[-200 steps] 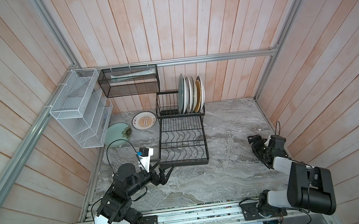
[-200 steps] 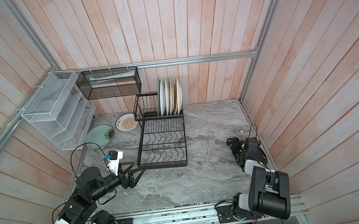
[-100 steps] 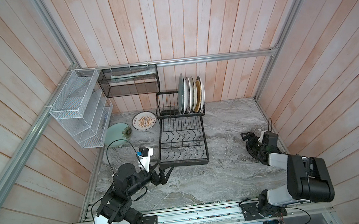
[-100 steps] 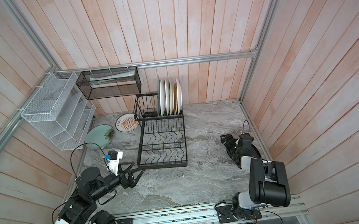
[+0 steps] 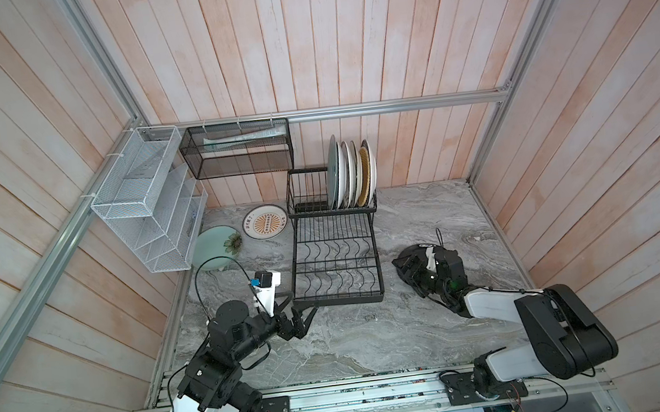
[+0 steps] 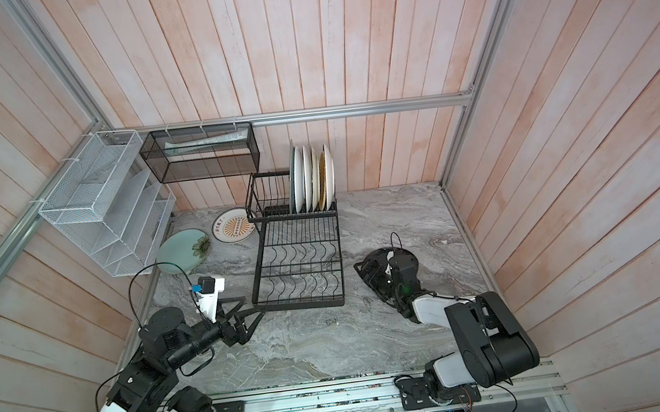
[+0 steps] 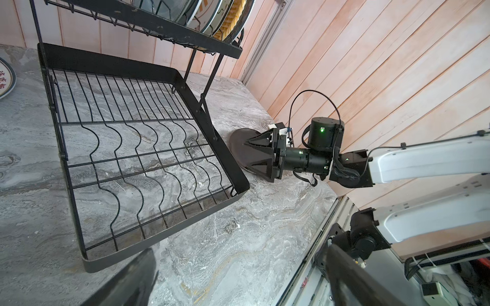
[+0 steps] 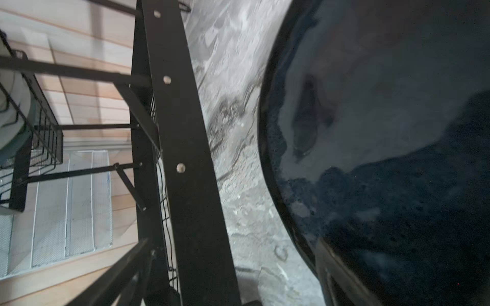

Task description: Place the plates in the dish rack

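The rack stands between our arms, plates upright in its upper tier, our left gripper gapes empty at its near corner, and our right gripper spreads wide over the glossy black plate lying on the counter beside it.

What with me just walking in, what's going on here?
Two robot arms are loading a black wire dish rack; several plates stand upright in its upper tier. The right arm holds its jaws open at a black plate on the table, not gripping. The left arm hovers by the rack's front corner, jaws open, empty. Two more plates lie flat left of the rack.
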Controlling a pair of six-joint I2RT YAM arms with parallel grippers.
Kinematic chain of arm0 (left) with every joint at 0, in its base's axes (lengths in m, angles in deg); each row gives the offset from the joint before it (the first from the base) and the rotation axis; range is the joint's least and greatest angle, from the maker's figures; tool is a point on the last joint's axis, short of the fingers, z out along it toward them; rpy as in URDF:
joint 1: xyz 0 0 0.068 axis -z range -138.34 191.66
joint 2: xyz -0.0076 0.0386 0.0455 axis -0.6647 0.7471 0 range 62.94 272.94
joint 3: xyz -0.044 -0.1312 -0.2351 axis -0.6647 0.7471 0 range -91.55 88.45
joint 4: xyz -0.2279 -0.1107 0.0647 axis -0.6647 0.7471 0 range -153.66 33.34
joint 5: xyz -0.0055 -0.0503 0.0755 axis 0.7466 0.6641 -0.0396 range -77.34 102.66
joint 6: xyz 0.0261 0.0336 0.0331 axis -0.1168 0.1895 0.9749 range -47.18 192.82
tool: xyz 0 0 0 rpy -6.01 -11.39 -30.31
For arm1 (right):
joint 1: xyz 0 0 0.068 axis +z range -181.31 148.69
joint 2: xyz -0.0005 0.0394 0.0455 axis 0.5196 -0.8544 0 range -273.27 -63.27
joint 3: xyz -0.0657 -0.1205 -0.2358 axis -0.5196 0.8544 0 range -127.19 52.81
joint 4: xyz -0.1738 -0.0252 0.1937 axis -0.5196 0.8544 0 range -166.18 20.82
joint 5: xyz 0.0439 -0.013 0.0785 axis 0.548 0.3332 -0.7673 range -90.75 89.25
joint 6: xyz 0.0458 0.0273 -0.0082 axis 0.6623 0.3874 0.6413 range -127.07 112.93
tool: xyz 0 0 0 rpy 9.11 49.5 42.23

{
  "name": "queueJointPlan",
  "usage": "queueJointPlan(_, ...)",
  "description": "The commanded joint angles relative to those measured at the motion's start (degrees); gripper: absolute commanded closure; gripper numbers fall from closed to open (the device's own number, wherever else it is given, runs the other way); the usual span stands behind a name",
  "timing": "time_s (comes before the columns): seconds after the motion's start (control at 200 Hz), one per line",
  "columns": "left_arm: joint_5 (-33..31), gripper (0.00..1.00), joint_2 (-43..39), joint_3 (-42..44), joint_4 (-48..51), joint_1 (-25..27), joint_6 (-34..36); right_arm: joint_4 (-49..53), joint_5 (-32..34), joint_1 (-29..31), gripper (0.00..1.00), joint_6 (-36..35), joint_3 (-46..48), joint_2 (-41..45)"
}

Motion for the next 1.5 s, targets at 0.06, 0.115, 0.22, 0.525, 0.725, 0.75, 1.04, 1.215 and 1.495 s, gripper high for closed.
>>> queueJointPlan(0.06,-1.27,0.0,-0.46,0.24,0.01,0.1,0.37,13.72,0.32,-1.36,0.03,-4.25,-3.44,-0.06)
queueJointPlan(0.115,-1.71,0.0,-0.43,0.19,0.02,0.06,0.36,15.29,0.19,-3.55,0.03,-8.44,-4.6,1.09)
queueJointPlan(0.22,-3.17,0.0,-0.34,0.1,0.45,0.1,-0.06,20.04,-0.48,-9.42,0.03,-18.37,-6.63,3.25)
queueJointPlan(0.525,-10.58,0.0,4.06,1.91,-1.37,-0.15,-7.28,22.7,-1.05,-20.77,0.05,-35.71,-11.88,-0.92)
queueJointPlan(0.725,-7.06,0.0,10.49,2.56,-7.15,-4.97,-10.87,25.36,-10.11,-23.4,0.16,-41.72,-19.26,-10.9)
queueJointPlan(0.75,-5.94,0.0,11.72,2.54,-7.93,-6.05,-10.88,25.46,-11.36,-23.57,0.16,-41.91,-19.92,-11.83)
queueJointPlan(1.04,1.67,0.0,30.36,2.81,-20.24,-17.92,-12.74,23.9,-17.36,-23.47,0.22,-41.06,-21.19,-16.8)
queueJointPlan(1.215,-4.38,0.0,37.94,1.56,-23.13,-18.4,-10.29,22.4,-18.16,-23.23,0.25,-40.23,-18.43,-17.01)
queueJointPlan(1.495,-4.27,0.05,47.72,-3.15,-24.72,-19.01,-6.78,23.61,-16.99,-22.05,0.44,-39.16,-18.4,-19.93)
